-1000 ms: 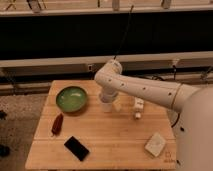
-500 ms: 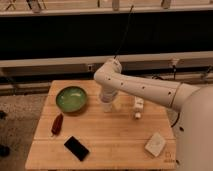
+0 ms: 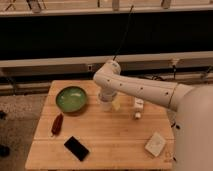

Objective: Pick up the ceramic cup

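Seven loose items and one arm were what I logged on the wooden table (image 3: 100, 145), listed from the left edge across. First, a dark red elongated object (image 3: 57, 124) lay near the left edge, roughly lengthwise toward me. Next, a black flat rectangular device (image 3: 76, 148) lay face-up nearer the front, just right of the red item and apart from it. Behind both, toward the back left, sat the green bowl (image 3: 71, 98), upright, its inside bare as far as I could see. Right of the bowl and close beside it stood the ceramic cup (image 3: 105, 103), pale and small, upright near the back middle of the table; only its lower body showed, since the arm's end covered the top. The gripper (image 3: 106, 96) sat directly over and against that cup, at the end of the white arm (image 3: 145, 89) that reached in from the right. Whether its grip was spread or closed on the cup I cannot tell. A small yellowish object (image 3: 116, 104) showed just right of the cup, touching or nearly so; I could not identify it. Further right, a white oblong object (image 3: 138, 107) lay under the arm's line, apart from the cup. Last, a pale square packet (image 3: 155, 144) lay near the front right corner, beside the robot's white body (image 3: 192, 135).
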`<state>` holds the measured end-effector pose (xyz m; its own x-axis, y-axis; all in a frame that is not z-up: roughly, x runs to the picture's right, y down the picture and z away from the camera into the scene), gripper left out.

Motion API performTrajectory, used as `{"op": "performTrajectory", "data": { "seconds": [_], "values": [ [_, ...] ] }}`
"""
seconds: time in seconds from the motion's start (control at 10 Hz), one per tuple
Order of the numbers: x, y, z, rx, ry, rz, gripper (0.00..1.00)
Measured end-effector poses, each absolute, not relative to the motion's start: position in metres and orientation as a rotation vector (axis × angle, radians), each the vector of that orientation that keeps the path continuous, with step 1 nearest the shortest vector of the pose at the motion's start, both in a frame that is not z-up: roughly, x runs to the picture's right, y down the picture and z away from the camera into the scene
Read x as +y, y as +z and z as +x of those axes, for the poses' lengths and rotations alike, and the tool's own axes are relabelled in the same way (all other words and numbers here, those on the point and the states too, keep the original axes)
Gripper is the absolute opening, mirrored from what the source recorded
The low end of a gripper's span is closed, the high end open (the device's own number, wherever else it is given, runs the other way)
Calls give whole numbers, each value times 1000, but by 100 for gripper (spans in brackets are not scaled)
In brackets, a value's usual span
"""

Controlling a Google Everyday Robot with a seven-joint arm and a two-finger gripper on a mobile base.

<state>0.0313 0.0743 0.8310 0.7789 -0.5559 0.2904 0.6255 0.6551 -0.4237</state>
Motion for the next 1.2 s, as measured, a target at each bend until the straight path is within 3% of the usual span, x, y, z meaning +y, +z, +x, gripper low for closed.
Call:
{"op": "performTrajectory", "data": {
  "seconds": [0.5,0.9,1.1,1.2],
  "values": [
    [77,839,29,-140,-681,-535,79],
    [73,838,27,-135,-688,-536,42],
    [75,840,28,-131,-691,-539,33],
    [72,839,28,-130,-691,-535,23]
  ]
}}
